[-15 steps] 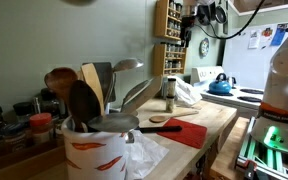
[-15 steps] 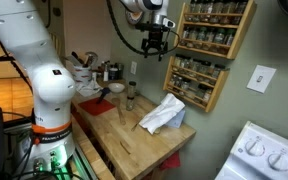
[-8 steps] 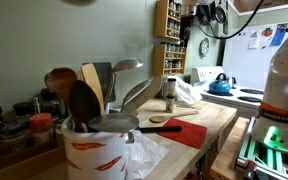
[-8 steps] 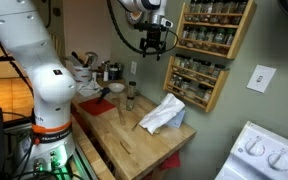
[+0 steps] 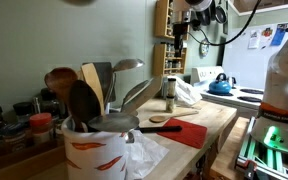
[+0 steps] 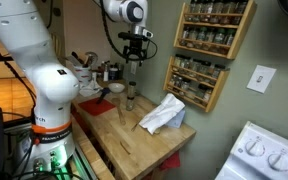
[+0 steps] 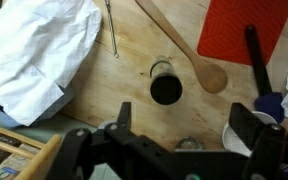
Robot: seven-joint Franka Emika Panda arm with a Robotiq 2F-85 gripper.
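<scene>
Gripper (image 6: 136, 57) shifted twd 9 o'clock off spice rack (image 6: 209, 40), now above jar (image 7: 166, 88); jaws wide, empty. Wooden spoon (image 7: 189, 55) at jar's 9 o'clock.

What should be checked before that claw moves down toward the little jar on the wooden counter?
1. Gripper open: ok, the jaws stand wide apart.
2. Gripper empty: ok, nothing sits between the jaws.
3. Jar upright: ok, its round dark top faces the wrist camera.
4. Gripper above the jar: ok, in an exterior view the gripper hangs roughly over the jar, well clear of it.
5. Wooden spoon clear of the jar: ok, but its bowl lies close beside the jar without touching it.
6. Jar capped or open: cannot tell, since the dark top could be a lid or an opening.
</scene>
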